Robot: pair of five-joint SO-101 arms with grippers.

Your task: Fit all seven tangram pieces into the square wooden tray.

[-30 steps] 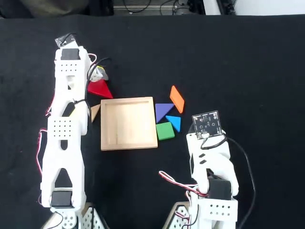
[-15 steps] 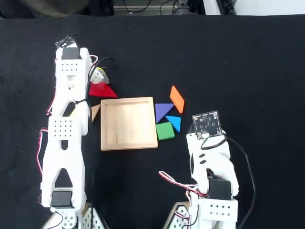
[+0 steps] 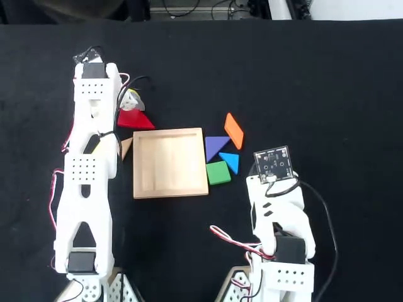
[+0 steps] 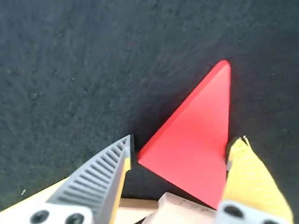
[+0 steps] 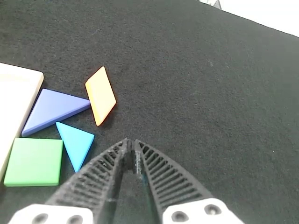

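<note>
The square wooden tray (image 3: 170, 131) lies empty mid-table. A red triangle (image 3: 134, 119) sits just beyond its far left corner, and my left gripper (image 3: 130, 102) is open around the red triangle (image 4: 191, 140), one finger on each side of it. A tan triangle (image 3: 126, 148) lies against the tray's left side, and a yellow piece (image 3: 93, 145) peeks from under the left arm. Right of the tray lie a purple triangle (image 3: 215, 146), an orange parallelogram (image 3: 233, 130), a blue triangle (image 3: 230, 162) and a green square (image 3: 218, 172). My right gripper (image 5: 130, 144) is shut and holds nothing, close to the blue triangle (image 5: 74, 142).
Black cloth covers the table (image 3: 327, 94). The left arm (image 3: 85, 176) stretches along the tray's left side. The right arm (image 3: 277, 214) stands near the front, right of the tray. Cables run along the far edge.
One second ago the red triangle lay turned differently; it has since swung and shifted slightly right at the left gripper. The right arm has stayed still.
</note>
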